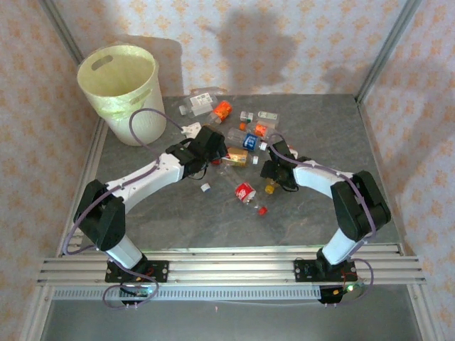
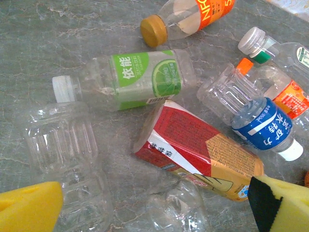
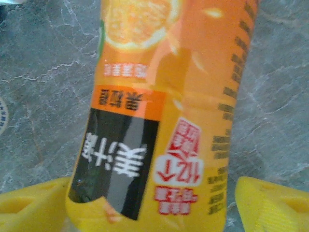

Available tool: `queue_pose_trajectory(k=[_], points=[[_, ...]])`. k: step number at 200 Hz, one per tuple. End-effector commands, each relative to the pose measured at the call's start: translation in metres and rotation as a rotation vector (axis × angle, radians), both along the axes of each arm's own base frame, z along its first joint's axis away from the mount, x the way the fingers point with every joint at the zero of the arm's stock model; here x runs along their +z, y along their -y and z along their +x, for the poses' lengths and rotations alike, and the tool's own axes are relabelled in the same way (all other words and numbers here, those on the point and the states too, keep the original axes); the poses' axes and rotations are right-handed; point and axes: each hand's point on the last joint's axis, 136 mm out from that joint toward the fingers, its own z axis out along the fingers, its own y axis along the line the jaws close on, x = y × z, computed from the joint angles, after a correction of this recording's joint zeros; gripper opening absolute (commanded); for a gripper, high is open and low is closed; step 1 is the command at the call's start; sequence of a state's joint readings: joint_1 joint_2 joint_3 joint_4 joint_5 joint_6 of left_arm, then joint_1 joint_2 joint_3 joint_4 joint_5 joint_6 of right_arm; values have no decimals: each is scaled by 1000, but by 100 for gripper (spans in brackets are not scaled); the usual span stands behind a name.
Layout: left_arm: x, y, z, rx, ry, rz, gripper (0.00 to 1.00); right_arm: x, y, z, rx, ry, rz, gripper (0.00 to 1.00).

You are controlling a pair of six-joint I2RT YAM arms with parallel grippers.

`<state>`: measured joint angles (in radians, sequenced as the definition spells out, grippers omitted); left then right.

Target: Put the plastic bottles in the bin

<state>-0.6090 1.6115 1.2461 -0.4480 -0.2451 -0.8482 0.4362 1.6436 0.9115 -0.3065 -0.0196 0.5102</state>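
The bin [image 1: 134, 106] is standing at the table's [image 1: 185, 220] far left corner. The plastic bottles [image 1: 238, 135] are lying scattered to its right. A lime drink bottle [image 2: 140, 79] is lying behind a flattened bottle [image 2: 198, 150], with a water bottle [image 2: 263, 123] to the right. An orange juice bottle [image 3: 164, 111] is lying between the right gripper's [image 3: 153, 205] fingers.

The bin [image 1: 135, 121], a round cream-white bucket lined with a pale yellow-green bag, stands upright at the far left corner of the surface [image 1: 178, 220]. The plastic bottles [image 1: 249, 141] lie scattered mid-surface, to its right. Among them a green-labelled bottle [image 2: 140, 77] lies on its side, white cap on. Just beside it is a crushed red-and-gold-labelled bottle [image 2: 193, 150]. Near these lie a white-capped blue-labelled bottle [image 2: 263, 125], a clear crushed unlabelled bottle [image 2: 63, 140] and an orange-labelled juice bottle [image 3: 159, 111].
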Motion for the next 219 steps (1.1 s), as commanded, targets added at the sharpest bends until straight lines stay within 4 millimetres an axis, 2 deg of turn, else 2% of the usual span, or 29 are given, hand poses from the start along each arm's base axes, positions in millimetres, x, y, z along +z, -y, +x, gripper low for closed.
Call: queue_pose_trajectory(k=[1, 46, 71, 97, 114, 130, 172, 197, 219], points=[[6, 0, 4, 23, 12, 21, 100, -1, 13, -5, 4, 10, -77, 77], [2, 2, 5, 14, 1, 26, 100, 7, 14, -3, 31, 65, -82, 64], [3, 4, 6, 5, 3, 15, 100, 10, 13, -2, 50, 81, -89, 61], [2, 20, 13, -41, 12, -31, 100, 16, 9, 1, 102, 134, -78, 55], [11, 39, 20, -103, 33, -87, 100, 25, 3, 2, 145, 176, -50, 50], [24, 47, 21, -148, 63, -98, 100, 41, -5, 6, 182, 233, -19, 47], [56, 69, 14, -320, 143, -207, 100, 100, -33, 10, 336, 403, 96, 44], [89, 84, 7, -451, 217, -290, 100, 134, -54, 2, 440, 486, 199, 44], [118, 104, -2, -619, 268, -412, 100, 171, -77, -14, 566, 565, 331, 44]])
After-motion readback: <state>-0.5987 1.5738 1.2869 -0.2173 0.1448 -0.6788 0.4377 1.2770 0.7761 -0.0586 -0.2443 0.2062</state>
